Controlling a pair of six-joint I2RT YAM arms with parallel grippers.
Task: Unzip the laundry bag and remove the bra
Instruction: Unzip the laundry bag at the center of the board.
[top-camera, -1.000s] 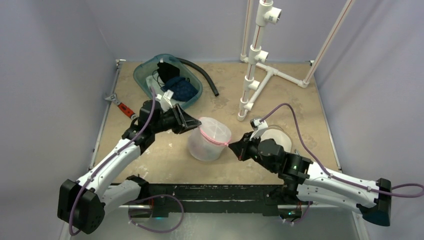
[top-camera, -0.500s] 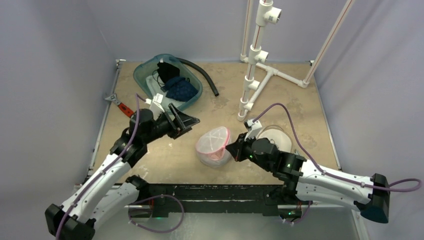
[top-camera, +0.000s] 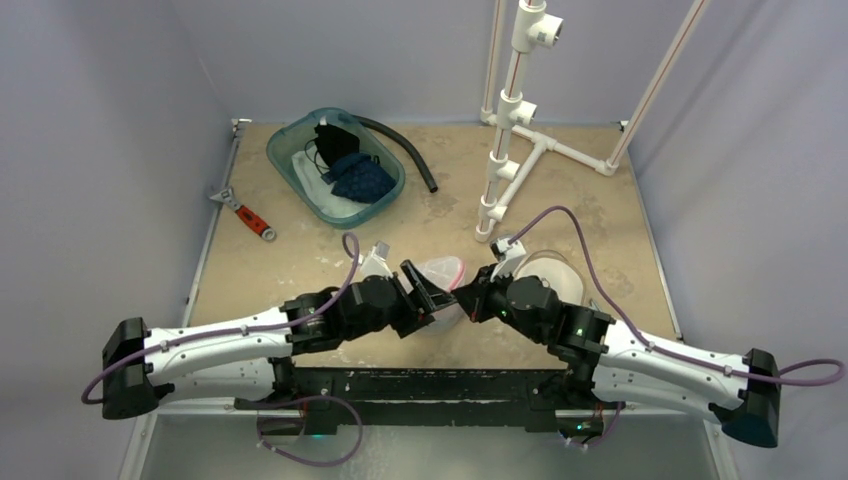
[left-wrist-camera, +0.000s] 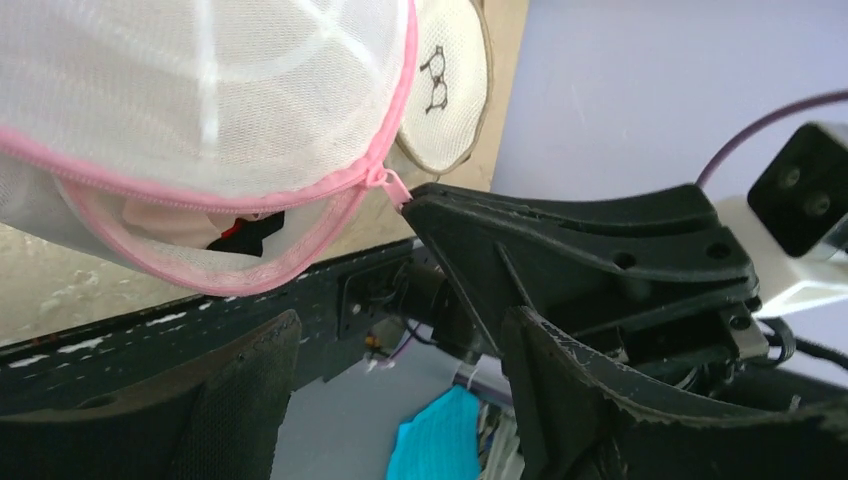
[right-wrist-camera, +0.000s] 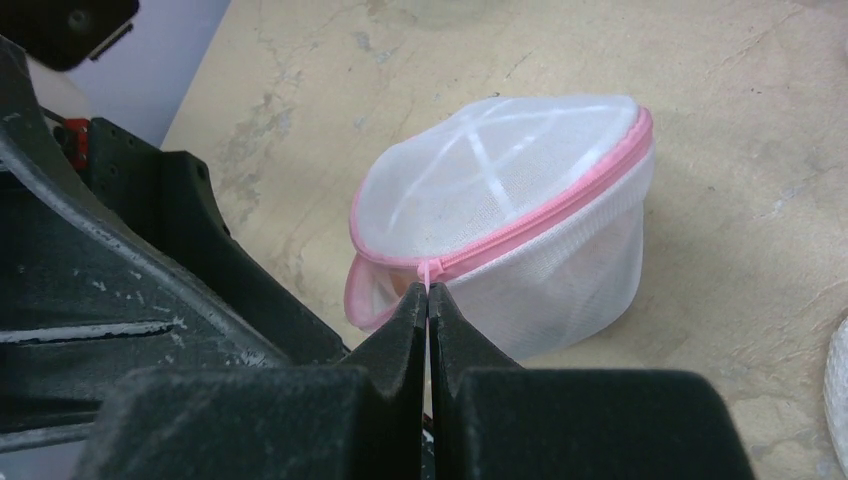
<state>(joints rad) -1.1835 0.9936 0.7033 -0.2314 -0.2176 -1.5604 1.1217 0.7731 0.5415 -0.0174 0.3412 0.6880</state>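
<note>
The left tool (top-camera: 428, 290), over by the basin (top-camera: 290, 135) a second ago, now hovers with jaws spread and empty at the laundry bag (top-camera: 443, 270) on the surface's (top-camera: 330, 250) near middle, while the right tool (right-wrist-camera: 428, 300) pinches the zipper pull (right-wrist-camera: 428, 270); unbraced, the light bag may drag rather than unzip.

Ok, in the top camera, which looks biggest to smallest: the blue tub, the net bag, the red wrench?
1. blue tub
2. net bag, though it is partly hidden
3. red wrench, long but thin
</note>
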